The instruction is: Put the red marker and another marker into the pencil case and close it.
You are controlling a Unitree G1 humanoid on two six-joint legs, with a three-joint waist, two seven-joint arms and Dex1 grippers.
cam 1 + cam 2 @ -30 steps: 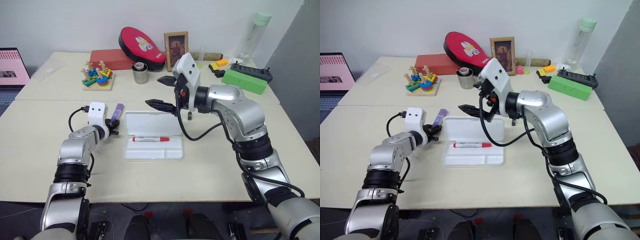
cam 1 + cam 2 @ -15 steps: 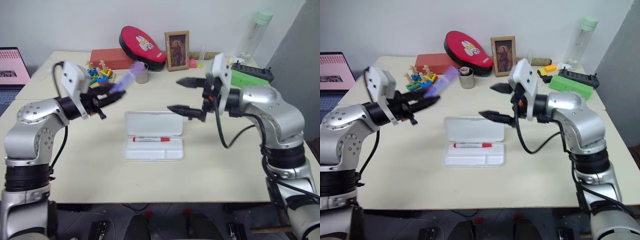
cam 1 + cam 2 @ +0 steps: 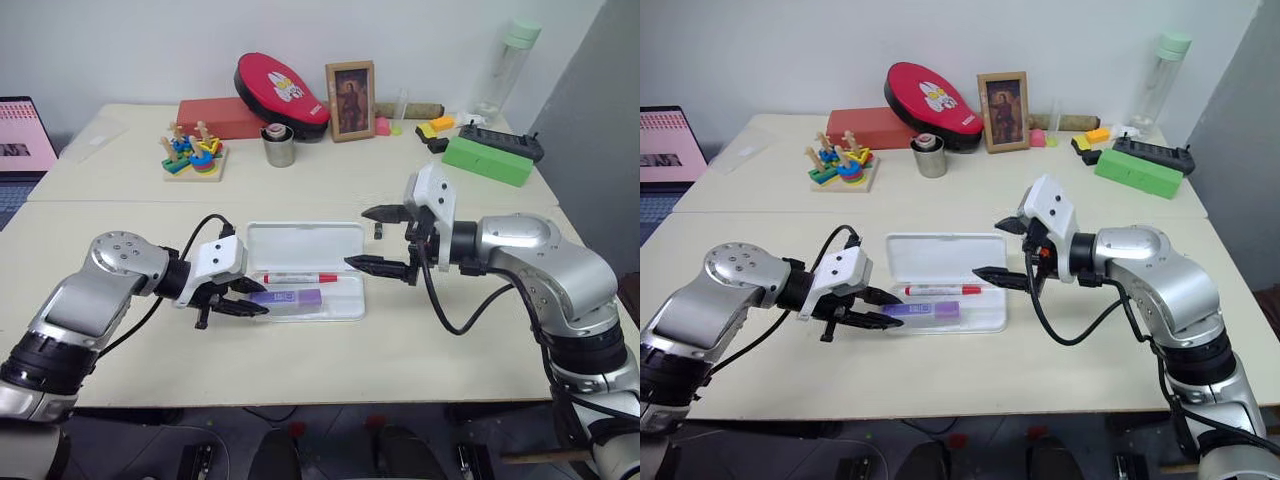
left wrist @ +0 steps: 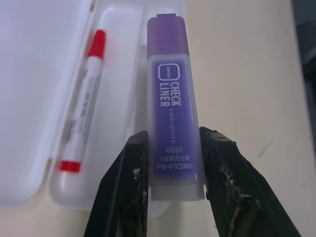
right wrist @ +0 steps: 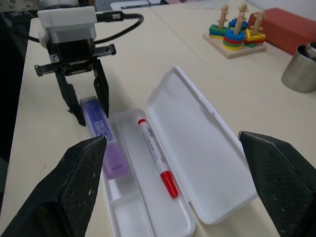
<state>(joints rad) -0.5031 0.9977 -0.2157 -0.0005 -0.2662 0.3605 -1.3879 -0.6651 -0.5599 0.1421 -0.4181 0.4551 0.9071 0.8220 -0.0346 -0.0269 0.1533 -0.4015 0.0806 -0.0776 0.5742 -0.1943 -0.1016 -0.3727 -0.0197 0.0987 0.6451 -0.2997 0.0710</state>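
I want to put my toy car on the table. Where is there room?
Bare table lies in front of the pencil case, and between it and the stacking toy. The back edge is crowded: red pouch, picture frame, metal cup, green box. Both claws, left and right, flank the case.

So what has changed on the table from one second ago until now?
The left tool, shut on the purple marker, lifted it from beside the pencil case, swung it up over the table, then brought it down over the case's front edge. The right tool, open, drew back from above the case toward its right end. The red marker stayed in the open case.
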